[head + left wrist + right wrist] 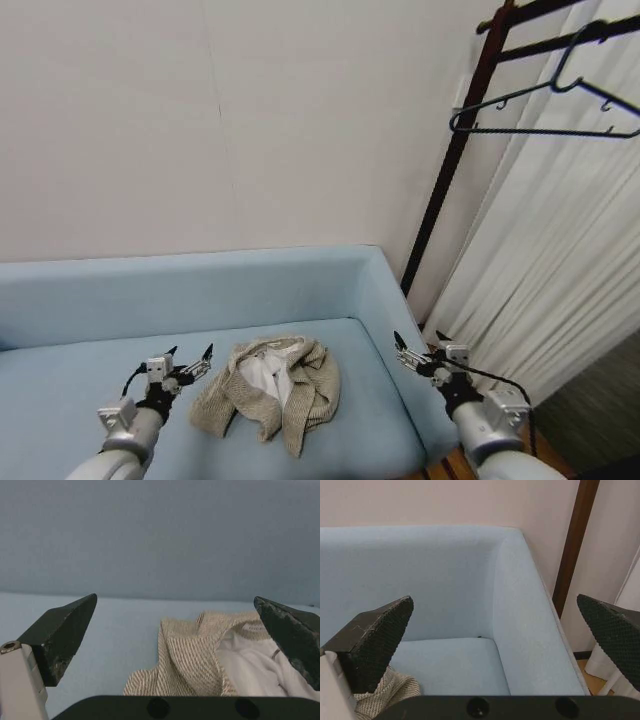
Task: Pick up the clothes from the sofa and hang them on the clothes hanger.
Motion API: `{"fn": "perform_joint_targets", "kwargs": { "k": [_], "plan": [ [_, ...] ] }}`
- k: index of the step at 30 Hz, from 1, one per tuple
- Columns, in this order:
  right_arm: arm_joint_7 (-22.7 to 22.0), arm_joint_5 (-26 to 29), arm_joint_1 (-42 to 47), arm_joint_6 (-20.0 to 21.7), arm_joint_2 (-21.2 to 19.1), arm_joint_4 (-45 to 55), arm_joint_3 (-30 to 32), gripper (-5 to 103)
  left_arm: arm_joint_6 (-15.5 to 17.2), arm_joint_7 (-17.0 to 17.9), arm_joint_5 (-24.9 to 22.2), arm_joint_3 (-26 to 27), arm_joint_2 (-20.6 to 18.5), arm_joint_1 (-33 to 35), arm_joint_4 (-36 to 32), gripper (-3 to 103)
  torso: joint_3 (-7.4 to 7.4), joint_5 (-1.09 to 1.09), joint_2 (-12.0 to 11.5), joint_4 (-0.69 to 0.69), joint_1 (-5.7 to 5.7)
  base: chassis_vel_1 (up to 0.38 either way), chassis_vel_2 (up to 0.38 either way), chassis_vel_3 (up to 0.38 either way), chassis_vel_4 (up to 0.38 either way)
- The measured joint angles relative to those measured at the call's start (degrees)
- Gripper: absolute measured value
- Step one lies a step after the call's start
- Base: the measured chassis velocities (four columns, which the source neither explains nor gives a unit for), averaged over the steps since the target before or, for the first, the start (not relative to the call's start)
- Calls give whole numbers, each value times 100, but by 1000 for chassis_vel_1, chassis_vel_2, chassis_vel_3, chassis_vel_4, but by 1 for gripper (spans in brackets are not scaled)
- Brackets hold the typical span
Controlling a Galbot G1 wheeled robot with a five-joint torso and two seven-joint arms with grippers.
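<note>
Lying clothes (272,393): heaped mid-seat on the sofa (100,290), not yet grasped.
Left gripper (190,360): spread just beside the heap; you likely need to lower it and pinch fabric.
Right gripper (418,347): spread near the sofa's right end.
Clothes hanger (540,131): bare, high right.

Seat, left part: bare blue sofa cushion (60,370) lies open around the left gripper (190,356), jaws wide.
Seat, middle: crumpled beige garment (300,385) covers it.
Right edge: armrest (385,290) rises beside the right gripper (418,346); rack pole (442,190) and curtain (540,280) stand beyond.
Overhead: black hanger (545,131), open air beneath.
</note>
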State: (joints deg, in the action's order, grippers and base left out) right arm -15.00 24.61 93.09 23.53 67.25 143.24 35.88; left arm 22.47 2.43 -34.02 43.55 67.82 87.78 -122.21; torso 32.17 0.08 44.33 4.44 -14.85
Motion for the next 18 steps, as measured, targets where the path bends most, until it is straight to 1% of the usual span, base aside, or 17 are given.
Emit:
{"fn": "perform_joint_targets", "kwargs": {
  "k": [1, 3, 4, 8, 9, 12, 13, 14, 16, 18],
  "plan": [
    [-9, -7, 30, -12, -8, 0, -32, 100, 126, 100, -89, -185, -64, -181, 207, 100, 0, -1, 0, 0, 0, 0, 0, 0, 0],
    [-18, -34, 74, -29, -18, 0, -69, 100, 233, 204, -121, -492, -116, -475, 507, 100, 0, -1, 0, 4, 0, 0, 0, 0, 0],
    [-18, -34, 74, -29, -18, 0, -69, 100, 233, 204, -121, -492, -116, -475, 507, 100, 0, -1, 0, 4, 0, 0, 0, 0, 0],
    [-60, -89, 66, -39, -34, -86, -104, 100, 443, 330, -118, -1190, -114, -968, 913, 100, 0, 0, 0, 4, 0, 0, 0, 0, 0],
    [-60, -89, 66, -39, -34, -86, -104, 100, 443, 330, -118, -1190, -114, -968, 913, 100, 0, 0, 0, 4, 0, 0, 0, 0, 0],
    [-78, -107, 65, -40, -28, -152, -107, 100, 499, 410, -25, -1524, -57, -1079, 1097, 100, 0, 0, 0, 3, -1, 0, 0, 0, 0],
    [-81, -113, 73, -42, -24, -166, -106, 100, 520, 449, 3, -1592, -29, -1095, 1138, 103, 0, 1, 0, 2, 0, 0, 0, 0, 0],
    [-81, -113, 73, -42, -24, -166, -106, 100, 520, 449, 3, -1592, -29, -1095, 1138, 103, 0, 1, 0, 2, 0, 0, 0, 0, 0],
    [-93, -118, 88, -48, -21, -191, -91, 100, 562, 568, 32, -1702, 20, -1133, 1248, 98, -1, 0, 0, 2, 0, 0, 0, 0, 0],
    [-96, -123, 92, -50, -19, -203, -81, 100, 570, 614, 40, -1730, 33, -1158, 1304, 97, -1, 0, 0, 2, 0, 0, 0, 0, 0]
  ]
}}
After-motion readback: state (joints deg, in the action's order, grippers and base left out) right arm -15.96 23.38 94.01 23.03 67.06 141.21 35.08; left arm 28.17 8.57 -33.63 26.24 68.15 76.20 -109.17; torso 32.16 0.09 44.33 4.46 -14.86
